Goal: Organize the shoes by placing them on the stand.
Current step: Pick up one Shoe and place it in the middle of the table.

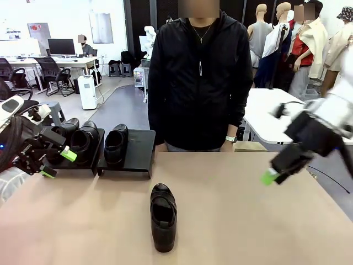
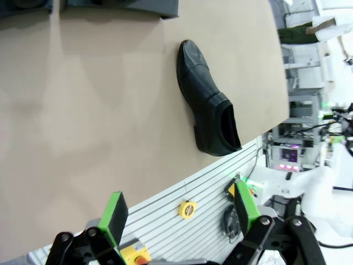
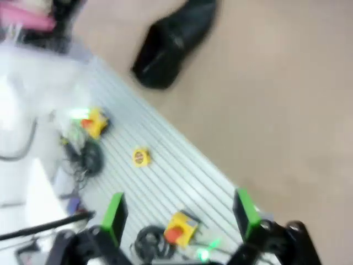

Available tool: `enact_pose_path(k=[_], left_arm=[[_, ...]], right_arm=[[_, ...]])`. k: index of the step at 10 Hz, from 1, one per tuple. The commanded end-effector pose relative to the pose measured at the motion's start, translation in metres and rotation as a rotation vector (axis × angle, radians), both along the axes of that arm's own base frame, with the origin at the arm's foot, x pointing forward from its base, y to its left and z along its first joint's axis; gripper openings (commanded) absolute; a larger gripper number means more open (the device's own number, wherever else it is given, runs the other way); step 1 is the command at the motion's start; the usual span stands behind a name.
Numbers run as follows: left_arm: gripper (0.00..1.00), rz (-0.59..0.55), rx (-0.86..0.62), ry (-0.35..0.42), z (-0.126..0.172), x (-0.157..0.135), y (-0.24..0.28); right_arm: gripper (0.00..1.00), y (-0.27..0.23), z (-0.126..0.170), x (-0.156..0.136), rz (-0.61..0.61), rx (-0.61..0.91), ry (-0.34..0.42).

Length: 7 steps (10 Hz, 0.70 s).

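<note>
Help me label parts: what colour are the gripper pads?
Bright green pads, clearest in the left wrist view.

My right gripper (image 1: 271,176) is smeared by motion, its second finger hidden behind the first; my right wrist view blurs the lone shoe (image 3: 175,41); on the stand (image 1: 138,150), my left gripper (image 1: 58,163) hides part of the leftmost shoe (image 1: 65,132).

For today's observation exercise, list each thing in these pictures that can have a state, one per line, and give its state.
Left hand: open, holding nothing.
Right hand: open, holding nothing.
Loose shoe: upright on the table, off the stand.
Stand: left panel holds two shoes, right panel one shoe, with one space free.
</note>
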<state>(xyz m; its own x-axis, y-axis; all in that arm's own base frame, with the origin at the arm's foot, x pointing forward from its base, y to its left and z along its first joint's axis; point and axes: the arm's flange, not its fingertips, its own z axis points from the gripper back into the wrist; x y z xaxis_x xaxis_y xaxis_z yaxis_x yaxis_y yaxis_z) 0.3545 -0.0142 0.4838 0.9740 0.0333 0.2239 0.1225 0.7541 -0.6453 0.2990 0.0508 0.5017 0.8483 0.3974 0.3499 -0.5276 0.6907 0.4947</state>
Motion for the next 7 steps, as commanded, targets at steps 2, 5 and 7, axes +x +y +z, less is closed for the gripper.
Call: enact_pose_path(k=[2, 5, 7], left_arm=[[1.00, -0.004, -0.014, -0.009, -0.001, -0.001, 0.001], [1.00, -0.004, -0.014, -0.009, -0.001, -0.001, 0.001], [1.00, -0.004, -0.014, -0.009, -0.001, -0.001, 0.001]], right_arm=[[1.00, -0.097, -0.064, 0.005, -0.221, 0.214, -0.212], [1.00, -0.130, -0.021, 0.021, -0.276, 0.188, -0.166], [1.00, -0.130, -0.021, 0.021, -0.276, 0.188, -0.166]])
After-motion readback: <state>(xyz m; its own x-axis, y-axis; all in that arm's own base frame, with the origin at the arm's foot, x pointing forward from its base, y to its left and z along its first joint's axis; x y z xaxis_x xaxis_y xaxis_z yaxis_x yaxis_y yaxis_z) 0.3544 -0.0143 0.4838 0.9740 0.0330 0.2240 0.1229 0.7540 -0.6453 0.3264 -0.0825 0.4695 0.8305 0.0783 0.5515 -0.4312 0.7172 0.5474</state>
